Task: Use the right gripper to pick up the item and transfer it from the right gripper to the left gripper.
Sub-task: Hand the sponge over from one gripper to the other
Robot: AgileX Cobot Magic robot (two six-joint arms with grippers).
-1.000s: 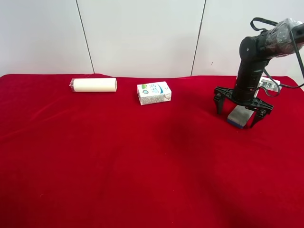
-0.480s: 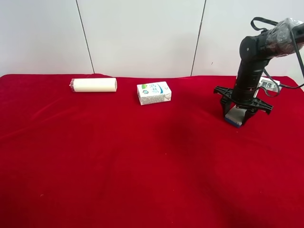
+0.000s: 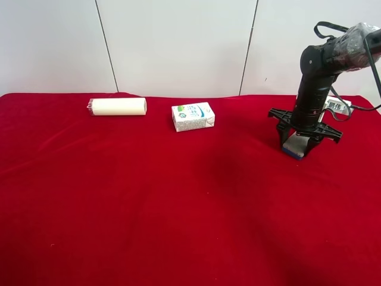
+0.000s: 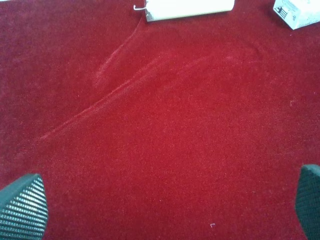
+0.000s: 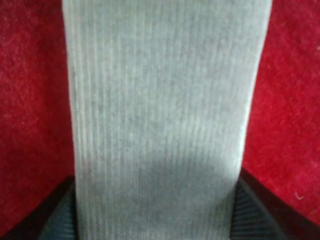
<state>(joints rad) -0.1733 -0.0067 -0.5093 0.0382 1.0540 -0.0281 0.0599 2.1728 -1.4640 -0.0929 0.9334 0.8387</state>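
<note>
The item [image 3: 294, 145], a grey-topped pad with a blue base, sits at the right of the red cloth. The right gripper [image 3: 296, 152] points straight down and its fingers are shut on the pad's sides. In the right wrist view the grey felt top [image 5: 160, 100] fills the frame between the two black fingers [image 5: 55, 217], with red cloth on both sides. I cannot tell if the pad is off the cloth. The left gripper [image 4: 165, 205] is open and empty over bare red cloth; only its two fingertips [image 4: 22, 207] show. It is out of the exterior high view.
A cream-white cylinder roll [image 3: 118, 106] lies at the back left and a small white printed carton [image 3: 193, 117] at the back middle. Both show in the left wrist view, the roll [image 4: 190, 7] and the carton [image 4: 298, 12]. A white tag [image 3: 337, 106] lies behind the right arm. The cloth has creases [image 4: 125, 85].
One second ago the right gripper's fingers were spread wide around the pad. They have closed onto it and stayed shut since half a second ago.
</note>
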